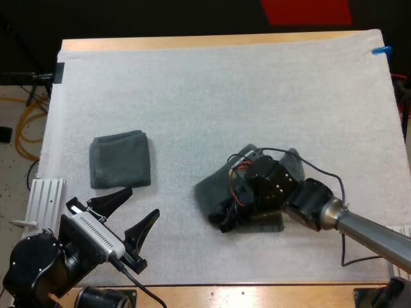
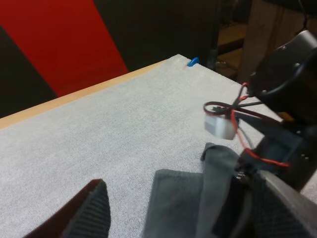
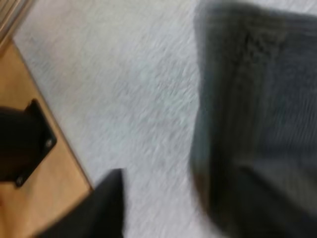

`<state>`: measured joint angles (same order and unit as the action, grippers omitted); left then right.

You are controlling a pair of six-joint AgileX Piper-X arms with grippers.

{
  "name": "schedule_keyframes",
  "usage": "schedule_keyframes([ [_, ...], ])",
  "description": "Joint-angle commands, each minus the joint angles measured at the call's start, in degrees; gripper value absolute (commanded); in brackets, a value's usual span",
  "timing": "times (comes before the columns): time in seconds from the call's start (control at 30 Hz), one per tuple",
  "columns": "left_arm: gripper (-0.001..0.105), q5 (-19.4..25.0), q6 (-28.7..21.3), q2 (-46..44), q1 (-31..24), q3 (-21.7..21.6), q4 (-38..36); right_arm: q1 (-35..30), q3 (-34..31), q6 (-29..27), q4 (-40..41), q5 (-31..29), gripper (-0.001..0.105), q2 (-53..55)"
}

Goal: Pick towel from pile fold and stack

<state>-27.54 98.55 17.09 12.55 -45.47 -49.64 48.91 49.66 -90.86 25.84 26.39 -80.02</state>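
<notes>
A folded dark grey-green towel (image 1: 120,159) lies flat on the left of the white mat (image 1: 212,96). A crumpled towel (image 1: 209,191) sits right of centre, and my right gripper (image 1: 226,221) is low over its near side. In the right wrist view one black finger (image 3: 105,208) shows against the mat with a strip of bare mat between it and the towel (image 3: 257,124); that gripper is open. My left gripper (image 1: 131,213) hovers open near the front left, just below the folded towel. Its view looks past both fingers toward the crumpled towel (image 2: 178,196) and the right arm (image 2: 282,94).
A white ribbed metal block (image 1: 45,199) lies off the mat's left edge. The wooden table edge (image 1: 257,294) runs along the front, with a black bracket (image 3: 22,146) on it near my left gripper. The far half of the mat is bare.
</notes>
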Motion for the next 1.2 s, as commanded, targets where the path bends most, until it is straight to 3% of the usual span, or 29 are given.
schedule_keyframes([
  [0.0,0.06,-0.1,0.6,0.0,0.2,-0.2,0.3,0.0,0.4,-0.3,1.5,1.1,0.063,1.9],
  [0.17,0.06,-0.1,0.6,0.0,0.2,-0.2,0.3,0.0,0.4,1.6,7.6,-0.9,0.064,7.8],
  [0.53,0.06,-0.1,0.6,0.0,0.2,0.0,0.3,0.0,0.2,11.1,32.4,-16.4,0.064,22.5],
  [0.67,0.06,-0.1,0.6,0.0,0.2,-0.1,0.3,0.0,-1.8,13.3,37.4,-22.0,0.064,24.0],
  [0.87,0.06,-0.1,0.6,0.0,0.2,-0.1,-5.4,0.0,-11.0,19.6,32.1,-23.1,0.064,24.1],
  [1.07,0.06,0.0,0.6,0.0,0.2,-0.1,-16.6,-0.2,-21.4,28.3,17.8,-21.4,0.064,24.1],
  [1.17,0.06,2.6,0.6,0.0,0.2,-0.1,-20.0,-0.8,-25.1,34.5,9.3,-19.7,0.064,24.1],
])
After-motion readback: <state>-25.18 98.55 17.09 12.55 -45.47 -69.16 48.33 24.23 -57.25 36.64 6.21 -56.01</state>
